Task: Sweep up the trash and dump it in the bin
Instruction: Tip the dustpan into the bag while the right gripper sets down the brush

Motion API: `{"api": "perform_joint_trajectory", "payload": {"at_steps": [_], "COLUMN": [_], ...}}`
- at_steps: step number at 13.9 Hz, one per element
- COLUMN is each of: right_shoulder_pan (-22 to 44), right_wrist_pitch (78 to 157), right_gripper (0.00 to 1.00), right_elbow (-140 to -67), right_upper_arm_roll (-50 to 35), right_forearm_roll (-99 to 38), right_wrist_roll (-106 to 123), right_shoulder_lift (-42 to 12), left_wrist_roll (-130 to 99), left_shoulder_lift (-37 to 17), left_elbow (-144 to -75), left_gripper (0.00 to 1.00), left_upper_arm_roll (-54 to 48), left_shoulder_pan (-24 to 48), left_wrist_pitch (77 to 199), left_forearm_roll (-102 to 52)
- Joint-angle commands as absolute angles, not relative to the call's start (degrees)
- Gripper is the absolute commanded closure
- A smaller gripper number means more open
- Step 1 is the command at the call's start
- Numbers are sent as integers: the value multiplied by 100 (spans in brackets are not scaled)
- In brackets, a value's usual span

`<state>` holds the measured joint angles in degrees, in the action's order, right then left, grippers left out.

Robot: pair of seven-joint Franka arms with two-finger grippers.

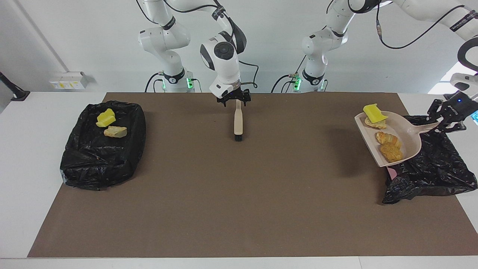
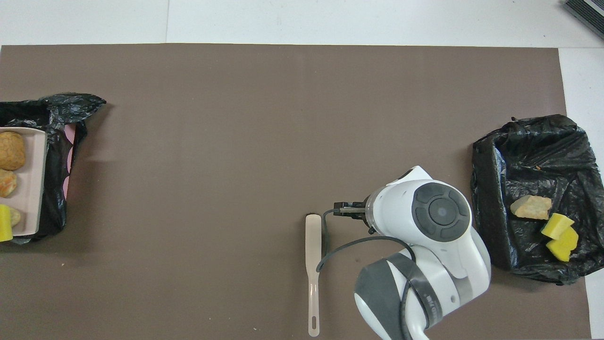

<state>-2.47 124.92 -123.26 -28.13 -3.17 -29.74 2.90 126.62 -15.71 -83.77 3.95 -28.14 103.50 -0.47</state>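
Trash: four pieces ride in the dustpan [image 1: 407, 129], one yellow sponge [image 1: 375, 111] and three bread lumps [image 1: 391, 152], over the bin [image 1: 433, 168] at three o'clock; three more lie in the bin [image 1: 101, 149] at nine. Left gripper [image 1: 446, 118] jaws clamp the dustpan's handle, which points toward three o'clock. Right gripper [image 1: 234, 100] jaws stand wide off to the side of the brush [image 1: 238, 121], whose long axis runs twelve to six on the desk [image 1: 239, 209].

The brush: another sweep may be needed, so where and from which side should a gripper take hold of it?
Take the brush by its slim handle end, nearest the robots, coming straight down and closing across its narrow width. It lies flat on the mat, bristle head farther from the robots.
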Motion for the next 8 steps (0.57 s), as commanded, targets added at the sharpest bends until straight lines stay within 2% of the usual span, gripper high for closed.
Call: {"api": "perform_joint_trajectory", "payload": {"at_steps": [1,3,5,8], "right_shoulder_pan": [-456,-545,-362,541], "right_wrist_pitch": [12375,12279,11999,11665], "right_gripper": [0,0,0,0], "right_elbow": [-11910,-11725,-11453,-11094], "right_upper_arm_roll": [-2874,-2839,-2271,-692], "right_forearm_roll": [-62,79,88,70], "right_wrist_roll": [-2874,-2848,-2638,-2338], "right_shoulder_lift": [123,123,114,220], "left_wrist_roll": [12692,12657,12298,11332], "left_shoulder_lift": [-1854,-1890,-1881,-1784], "left_elbow": [-7980,-8024,-8077,-8314], "left_gripper": [100,100,100,100], "left_upper_arm_roll": [351,352,352,352], "left_shoulder_pan": [-2795,-2734,-2663,-2409], "left_wrist_pitch": [10913,11353,11863,11971], "left_forearm_roll": [551,1139,1816,2898]}}
